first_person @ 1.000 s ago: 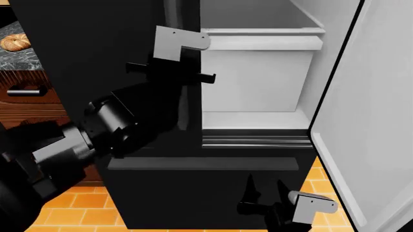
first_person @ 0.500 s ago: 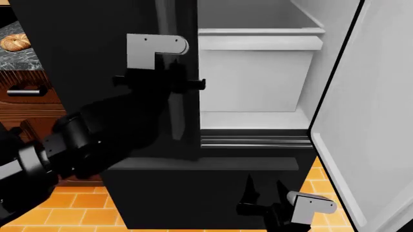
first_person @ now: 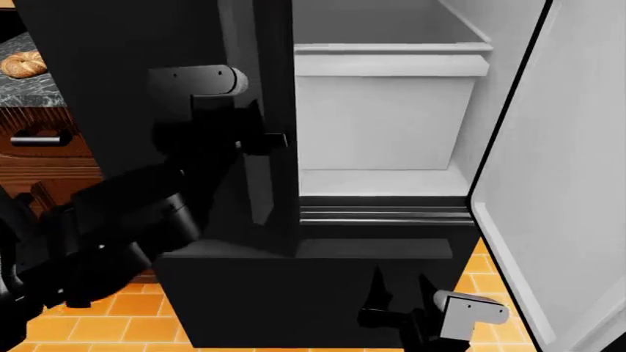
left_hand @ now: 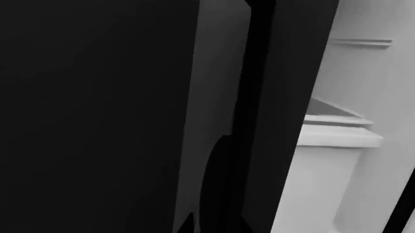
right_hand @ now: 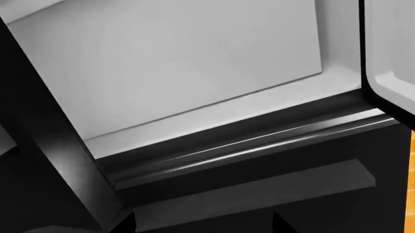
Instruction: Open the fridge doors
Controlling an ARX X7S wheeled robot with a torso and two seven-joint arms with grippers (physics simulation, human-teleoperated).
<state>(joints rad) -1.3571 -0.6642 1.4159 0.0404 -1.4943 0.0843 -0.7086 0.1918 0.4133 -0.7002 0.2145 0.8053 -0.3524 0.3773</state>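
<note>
Black left fridge door [first_person: 127, 88] is barely ajar, my left pincer [first_person: 256, 139] at its grey bar handle [first_person: 256, 169], jaws hidden so I cannot tell their grip; the right door [first_person: 567, 169] stands open beside my idle right pincer [first_person: 401, 312], prongs apart. A glancing hold could slip off the glossy bar. Orange tiled floor [first_person: 117, 308] lies below, a wooden cabinet [first_person: 49, 158] just beyond.
</note>
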